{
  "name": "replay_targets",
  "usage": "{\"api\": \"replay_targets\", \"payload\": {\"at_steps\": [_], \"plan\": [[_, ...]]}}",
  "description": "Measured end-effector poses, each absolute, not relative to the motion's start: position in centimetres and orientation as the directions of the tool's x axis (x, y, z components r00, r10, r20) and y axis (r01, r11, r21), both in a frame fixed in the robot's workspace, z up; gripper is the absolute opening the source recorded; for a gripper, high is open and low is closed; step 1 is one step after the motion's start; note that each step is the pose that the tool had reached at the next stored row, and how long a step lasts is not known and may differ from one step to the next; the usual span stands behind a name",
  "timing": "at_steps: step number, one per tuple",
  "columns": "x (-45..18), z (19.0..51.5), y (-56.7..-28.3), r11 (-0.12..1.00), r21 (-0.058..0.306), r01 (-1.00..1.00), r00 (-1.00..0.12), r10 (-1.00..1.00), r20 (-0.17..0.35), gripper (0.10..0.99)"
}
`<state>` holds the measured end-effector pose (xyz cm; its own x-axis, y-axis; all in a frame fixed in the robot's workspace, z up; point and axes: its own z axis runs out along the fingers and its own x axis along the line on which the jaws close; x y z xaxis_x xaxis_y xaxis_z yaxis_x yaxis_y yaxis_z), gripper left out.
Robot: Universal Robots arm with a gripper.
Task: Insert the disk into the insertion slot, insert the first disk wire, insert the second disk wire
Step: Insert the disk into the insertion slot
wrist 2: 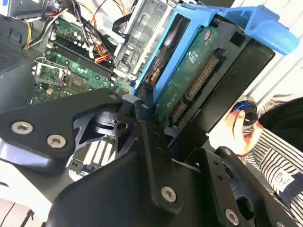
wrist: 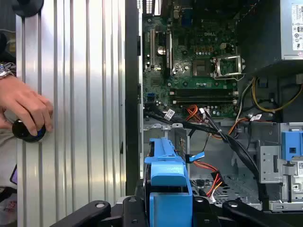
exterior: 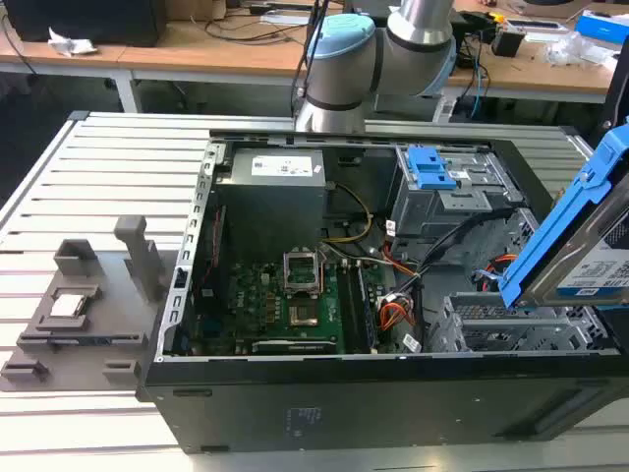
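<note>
Desk (exterior: 98,177) of ribbed metal carries everything you have here: one open computer case (exterior: 295,413) lying on its side, and one grey holder (exterior: 79,305) near the exterior view's left. Your one arm (exterior: 339,59) rises behind the case's far wall.

Inside the case you have one grey power supply (exterior: 275,192) at the far side and one green motherboard (exterior: 265,305) nearer the camera. There are two drive cages toward the exterior view's right. The taller grey cage (exterior: 442,206) bears one blue latch plate (exterior: 429,167). The lower one, silver and perforated, is the insertion slot (exterior: 501,329). A bundle of orange wires (exterior: 393,315) lies loose between the motherboard and the slot.

You have one disk (exterior: 580,231), in its blue carrier. It hangs in the air at the exterior view's right edge, steeply tilted, above the insertion slot and not inside it. Its low end is near the cage's top, and I cannot tell whether they touch. In the second wrist view its green circuit side faces the camera.

Your claw (wrist: 168,203) is closed on the disk, gripping it by the carrier.

In the first wrist view, one hand (wrist: 26,106) of a person rests on the desk beside the case, its fingers on one small black knob (wrist: 28,131).
</note>
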<state>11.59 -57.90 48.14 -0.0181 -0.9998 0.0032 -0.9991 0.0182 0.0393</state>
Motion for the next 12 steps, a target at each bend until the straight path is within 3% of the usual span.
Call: {"api": "replay_targets", "payload": {"at_steps": [12], "plan": [[11.57, 47.07, -57.9, 0.018, 0.039, -0.999, -0.018, -1.0, 0.004, 0.369]]}}
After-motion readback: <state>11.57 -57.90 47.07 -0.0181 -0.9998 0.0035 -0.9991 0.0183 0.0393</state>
